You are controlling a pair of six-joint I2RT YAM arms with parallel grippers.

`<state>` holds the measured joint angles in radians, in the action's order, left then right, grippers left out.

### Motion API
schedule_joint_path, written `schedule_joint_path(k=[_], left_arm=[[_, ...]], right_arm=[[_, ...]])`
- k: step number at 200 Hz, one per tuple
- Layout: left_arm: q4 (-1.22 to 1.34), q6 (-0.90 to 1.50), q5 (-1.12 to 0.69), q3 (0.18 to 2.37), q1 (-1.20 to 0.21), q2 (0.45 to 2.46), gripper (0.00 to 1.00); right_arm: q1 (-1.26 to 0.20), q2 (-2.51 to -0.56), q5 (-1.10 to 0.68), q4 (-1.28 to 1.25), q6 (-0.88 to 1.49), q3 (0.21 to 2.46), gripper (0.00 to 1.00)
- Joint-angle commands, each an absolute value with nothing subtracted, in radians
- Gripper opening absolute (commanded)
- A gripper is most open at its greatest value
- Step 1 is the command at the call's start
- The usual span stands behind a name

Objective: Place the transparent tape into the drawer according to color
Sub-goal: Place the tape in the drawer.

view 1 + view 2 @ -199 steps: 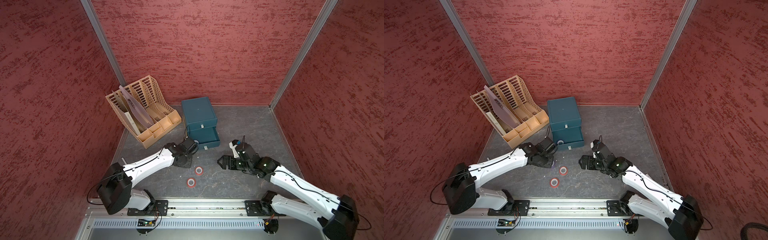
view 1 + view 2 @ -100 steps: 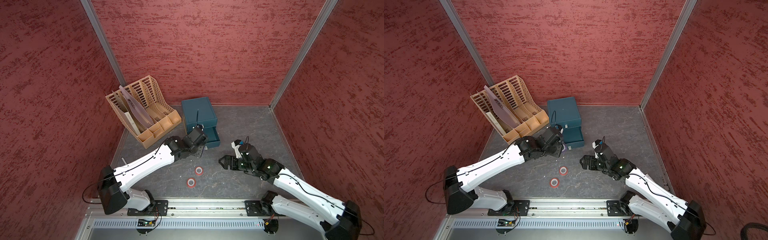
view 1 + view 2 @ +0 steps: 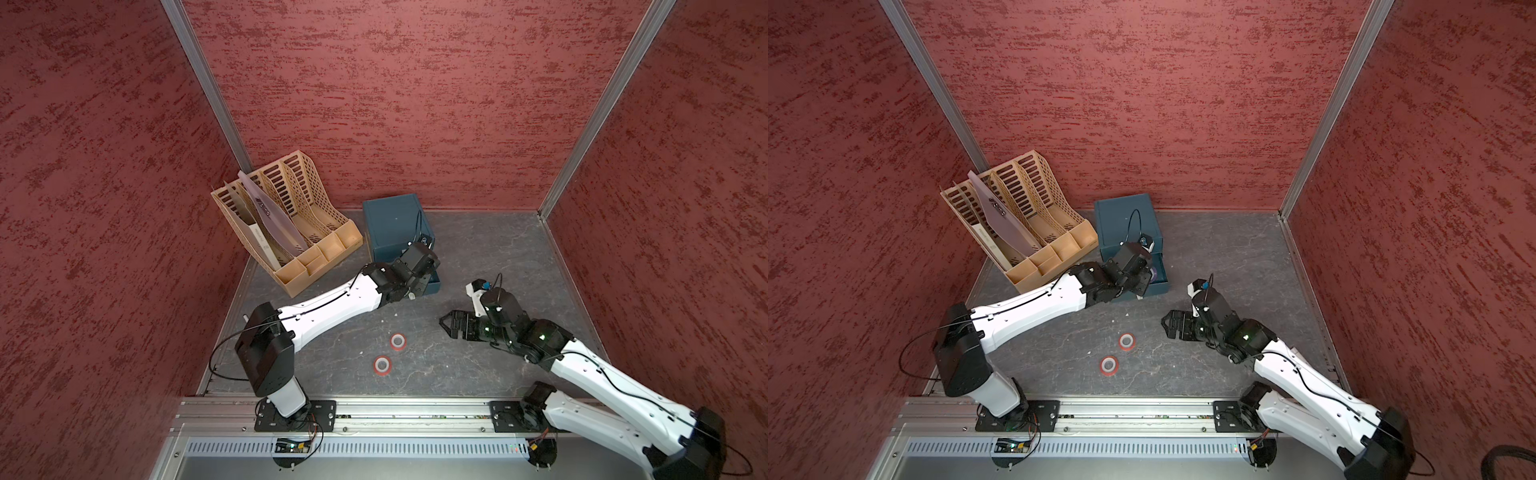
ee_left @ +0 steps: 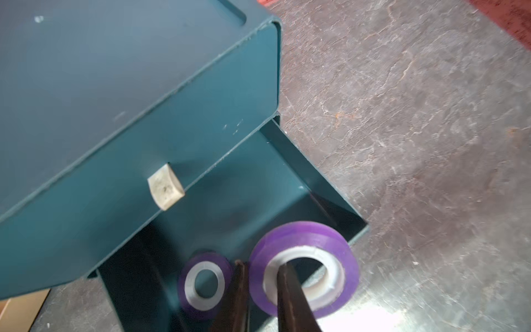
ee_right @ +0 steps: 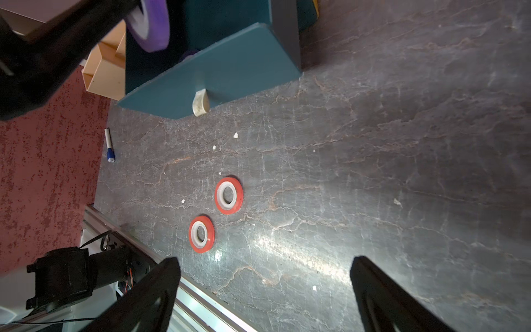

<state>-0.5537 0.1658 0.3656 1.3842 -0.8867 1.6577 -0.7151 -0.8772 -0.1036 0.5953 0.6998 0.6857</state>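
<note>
Purple tape roll (image 4: 304, 270) pinched in left gripper (image 4: 261, 264); colour-matched roll (image 4: 204, 283) in drawer (image 4: 304, 163) just beneath; right gripper (image 5: 265, 260) wide, empty.

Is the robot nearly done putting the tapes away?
Not yet. Done: one purple roll lies in the open drawer. In hand: the left gripper holds the second purple roll just above that drawer. Left: two red rolls lie on the table, with the right gripper open near them.
</note>
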Motion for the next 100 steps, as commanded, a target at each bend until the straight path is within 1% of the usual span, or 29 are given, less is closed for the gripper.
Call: schedule_joint_path(k=[1,26,30,36,57,63,74,86,100], left_arm=[[-0.489,0.133,0.400,1.405,-0.878,1.670,0.00],[-0.488,0.120,0.409,1.406,-0.872,1.685,0.00],[-0.490,0.120,0.409,1.408,-0.871,1.687,0.02],[-0.491,0.117,0.410,1.407,-0.870,1.692,0.07],[-0.490,0.117,0.410,1.406,-0.868,1.694,0.32],[-0.489,0.117,0.411,1.406,-0.868,1.694,0.41],[-0.489,0.117,0.416,1.407,-0.870,1.691,0.53],[-0.485,0.115,0.419,1.405,-0.870,1.683,0.62],[-0.481,0.115,0.420,1.402,-0.871,1.670,0.68]], right_arm=[[-0.703,-0.860,-0.068,0.618,0.709,0.675,0.99],[-0.701,-0.866,-0.070,0.618,0.709,0.676,0.99],[-0.701,-0.869,-0.071,0.615,0.707,0.676,0.98],[-0.701,-0.871,-0.070,0.614,0.707,0.677,0.98],[-0.701,-0.883,-0.075,0.608,0.706,0.680,0.99],[-0.701,-0.885,-0.075,0.605,0.706,0.681,0.98],[-0.701,-0.890,-0.075,0.599,0.706,0.679,0.99],[-0.701,-0.895,-0.076,0.593,0.707,0.680,0.99],[-0.701,-0.901,-0.078,0.584,0.709,0.681,0.99]])
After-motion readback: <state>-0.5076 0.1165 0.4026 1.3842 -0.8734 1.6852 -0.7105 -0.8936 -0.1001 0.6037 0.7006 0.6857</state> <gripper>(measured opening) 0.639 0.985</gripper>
